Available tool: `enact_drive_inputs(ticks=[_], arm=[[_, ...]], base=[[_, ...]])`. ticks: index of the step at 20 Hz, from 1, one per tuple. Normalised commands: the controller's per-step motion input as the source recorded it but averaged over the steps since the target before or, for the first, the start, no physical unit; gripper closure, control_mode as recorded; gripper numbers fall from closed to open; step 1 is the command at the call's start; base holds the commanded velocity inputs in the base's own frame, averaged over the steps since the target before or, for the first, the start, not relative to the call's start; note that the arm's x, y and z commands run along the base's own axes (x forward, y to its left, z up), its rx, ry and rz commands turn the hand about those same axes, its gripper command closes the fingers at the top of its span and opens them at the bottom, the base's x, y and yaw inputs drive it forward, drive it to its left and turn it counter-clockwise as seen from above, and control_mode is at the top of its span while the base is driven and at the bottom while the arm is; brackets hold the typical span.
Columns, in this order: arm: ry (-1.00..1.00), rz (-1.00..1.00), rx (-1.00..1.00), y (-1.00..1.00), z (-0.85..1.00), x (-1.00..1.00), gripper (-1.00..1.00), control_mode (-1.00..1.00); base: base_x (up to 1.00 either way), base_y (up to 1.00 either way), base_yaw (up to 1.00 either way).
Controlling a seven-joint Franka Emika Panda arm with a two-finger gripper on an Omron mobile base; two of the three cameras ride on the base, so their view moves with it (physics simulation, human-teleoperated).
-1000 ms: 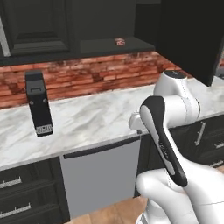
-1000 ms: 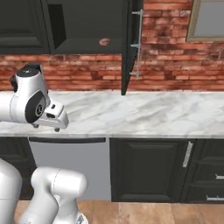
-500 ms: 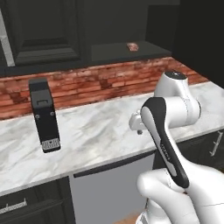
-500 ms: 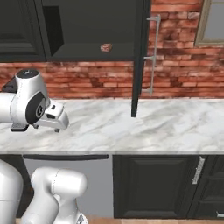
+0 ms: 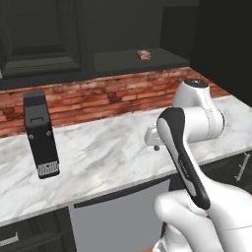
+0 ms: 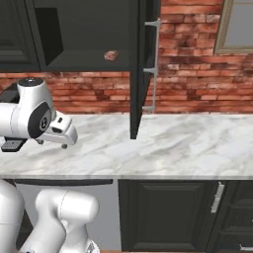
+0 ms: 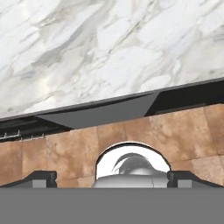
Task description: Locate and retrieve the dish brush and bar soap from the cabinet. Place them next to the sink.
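A simulated kitchen with a white marble bench (image 5: 113, 147) set against a red brick wall. Above it hangs the cabinet (image 6: 84, 29), dark black-green, with one door (image 6: 141, 64) swung open and seen edge-on, its long silver bar handle (image 6: 154, 64) facing right. On the open cabinet shelf lies the bar soap (image 6: 111, 55), a tiny reddish-orange block sitting alone toward the back of the shelf. The left base view shows the same soap on the shelf, above the brick.

The white robot arm is folded low over the front of the bench. Its tool (image 7: 111, 178) points downward toward the bench edge and the tiled floor below, with the two dark fingertips (image 7: 39, 178) spread wide apart, holding nothing.

A tall black box-shaped appliance (image 5: 41, 135) stands upright on the bench to the arm's left, near the brick.
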Motion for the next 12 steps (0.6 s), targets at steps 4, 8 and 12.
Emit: enact_drive_inputs(ticks=[4,8,12], arm=[[0.00,0.00,0.00,0.00,0.00,0.00,-1.00,1.00],[0.00,0.00,0.00,0.00,0.00,0.00,-1.00,1.00],[0.00,0.00,0.00,0.00,0.00,0.00,-1.00,1.00]], base=[[0.37,-0.18,0.01],[0.67,0.06,0.00],[0.65,0.19,0.00]])
